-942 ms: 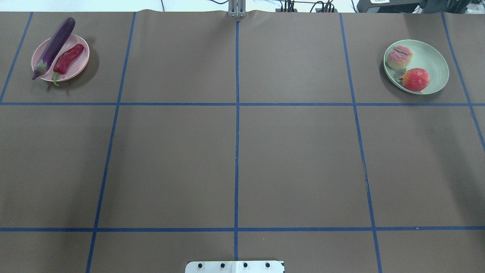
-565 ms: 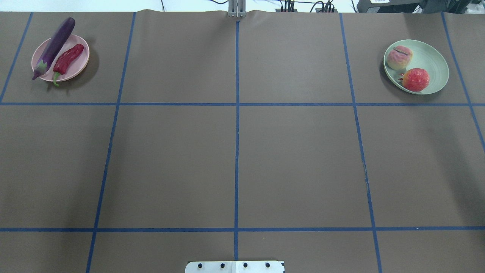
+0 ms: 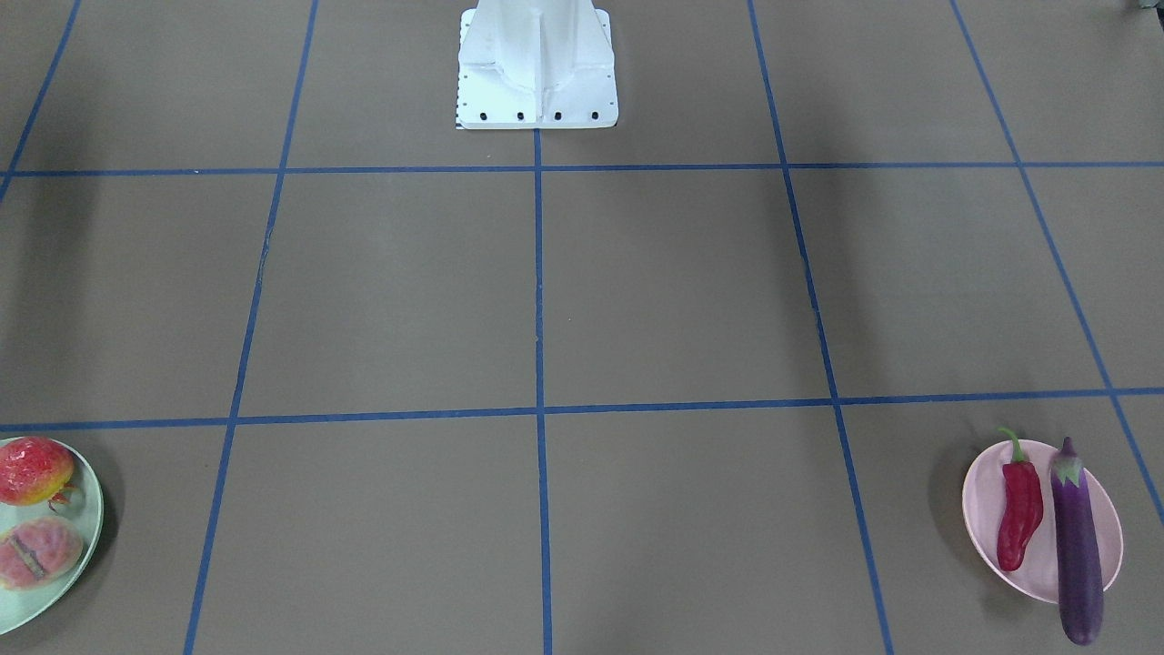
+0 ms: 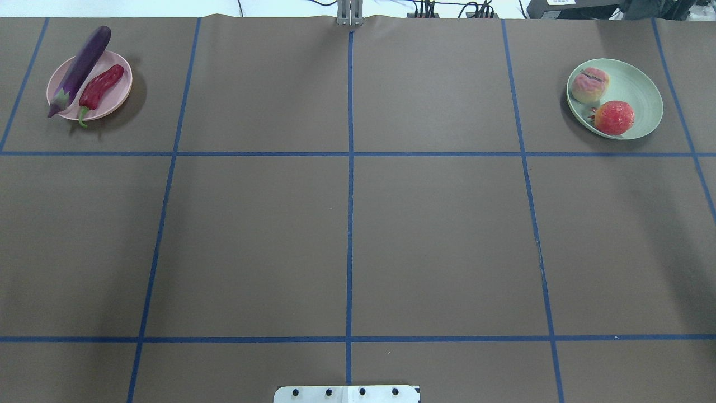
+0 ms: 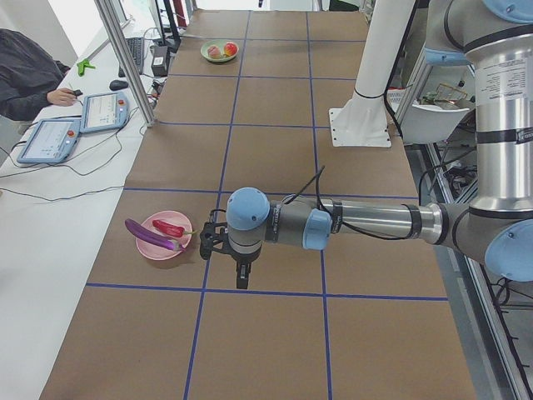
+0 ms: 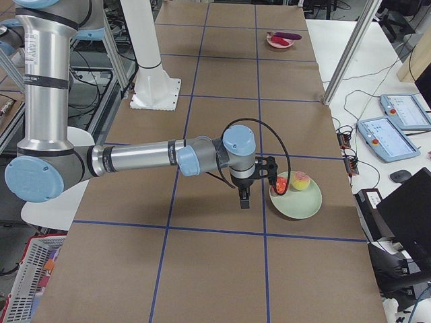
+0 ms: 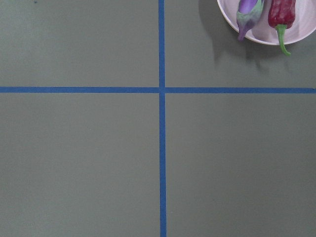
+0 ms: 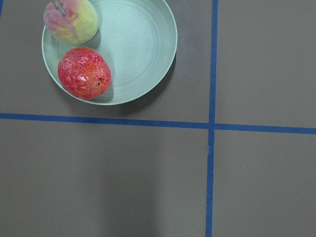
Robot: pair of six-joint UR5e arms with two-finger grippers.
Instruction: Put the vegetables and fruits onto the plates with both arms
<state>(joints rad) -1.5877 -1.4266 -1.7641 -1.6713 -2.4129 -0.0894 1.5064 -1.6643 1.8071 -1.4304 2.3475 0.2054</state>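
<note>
A purple eggplant and a red chili pepper lie on the pink plate at the far left; the eggplant's tip overhangs the rim. On the mint plate at the far right rest a peach and a pomegranate. Only the side views show the arms. The left gripper hangs above the table just beside the pink plate. The right gripper hangs beside the mint plate. Whether either one is open or shut I cannot tell.
The white base pedestal stands at the robot's edge of the table. Blue tape lines grid the brown table cover. A seated person, tablets, cables and a metal post line the operators' side.
</note>
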